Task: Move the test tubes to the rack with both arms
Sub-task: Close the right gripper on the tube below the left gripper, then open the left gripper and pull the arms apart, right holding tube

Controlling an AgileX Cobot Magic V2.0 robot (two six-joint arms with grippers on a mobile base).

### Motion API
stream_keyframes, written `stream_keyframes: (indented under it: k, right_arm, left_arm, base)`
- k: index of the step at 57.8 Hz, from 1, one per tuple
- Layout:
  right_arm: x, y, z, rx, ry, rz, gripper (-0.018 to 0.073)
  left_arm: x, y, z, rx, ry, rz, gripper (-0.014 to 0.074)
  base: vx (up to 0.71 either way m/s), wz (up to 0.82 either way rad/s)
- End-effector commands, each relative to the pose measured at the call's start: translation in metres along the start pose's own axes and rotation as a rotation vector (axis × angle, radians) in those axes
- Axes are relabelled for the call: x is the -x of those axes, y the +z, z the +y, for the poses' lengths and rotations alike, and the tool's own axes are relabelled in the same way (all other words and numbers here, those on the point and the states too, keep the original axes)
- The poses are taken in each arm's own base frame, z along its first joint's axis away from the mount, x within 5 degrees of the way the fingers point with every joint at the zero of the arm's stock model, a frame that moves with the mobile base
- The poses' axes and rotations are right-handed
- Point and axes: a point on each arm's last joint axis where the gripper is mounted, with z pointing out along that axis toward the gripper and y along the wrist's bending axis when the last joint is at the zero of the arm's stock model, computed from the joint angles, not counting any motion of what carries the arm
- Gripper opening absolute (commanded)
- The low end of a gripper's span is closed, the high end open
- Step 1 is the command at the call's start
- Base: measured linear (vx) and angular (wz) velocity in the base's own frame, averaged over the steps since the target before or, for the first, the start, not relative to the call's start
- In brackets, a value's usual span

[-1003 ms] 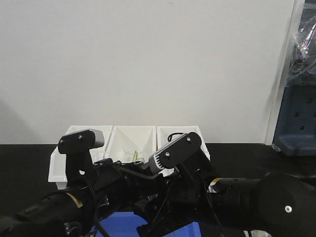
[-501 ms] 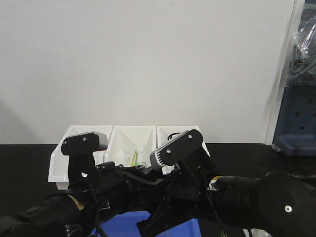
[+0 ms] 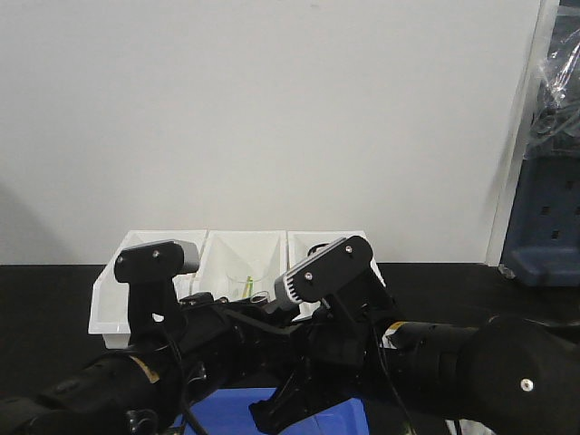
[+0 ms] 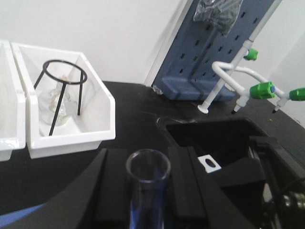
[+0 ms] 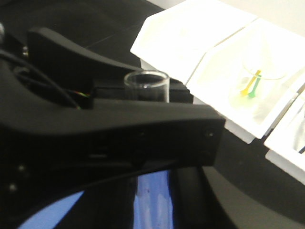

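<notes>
1. Between the left gripper's (image 4: 147,183) fingers (image 4: 183,191): test tube (image 4: 147,167), upright and pinched.
2. Right gripper (image 5: 157,119): closed, pinching the same tube.
3. Ahead of both: black tabletop (image 4: 138,124), white bins (image 3: 245,245), white wall (image 3: 272,109).
4. Ahead-left of the left gripper: wire tripod (image 4: 62,81) in a bin.
5. Ahead-right: blue pegboard (image 4: 205,52), green-knobbed tap (image 4: 228,76).
6. Under the right gripper: blue surface (image 5: 152,200).

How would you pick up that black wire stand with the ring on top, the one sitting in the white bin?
Grab the black wire stand by its top ring, coming straight down from above. Its thin legs slope down inside the white bin, with a glass flask between them, so the walls would probably block a sideways reach.
</notes>
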Motion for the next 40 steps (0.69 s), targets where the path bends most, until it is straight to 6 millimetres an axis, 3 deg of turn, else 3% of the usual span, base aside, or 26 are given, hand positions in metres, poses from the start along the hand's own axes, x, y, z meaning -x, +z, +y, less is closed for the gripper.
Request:
stream_keyframes:
  k: [1, 26, 40]
  right_arm:
    - [0.025, -0.015, -0.007, -0.072, -0.012, -0.145, -0.0015]
    - [0.017, 0.008, -0.014, -0.128, -0.006, -0.156, -0.0013]
    - [0.018, 0.008, -0.014, -0.132, -0.006, -0.161, -0.0012]
  left_arm:
    - [0.02, -0.001, -0.009, -0.034, 0.0, -0.123, -0.0005]
    - [0.026, 0.001, -0.008, -0.039, 0.0, -0.241, 0.001]
    - [0.026, 0.001, -0.008, -0.038, 0.0, -0.241, 0.015]
  base:
    - [0.0, 0.0]
    - [0.0, 0.0]
    - [0.0, 0.0]
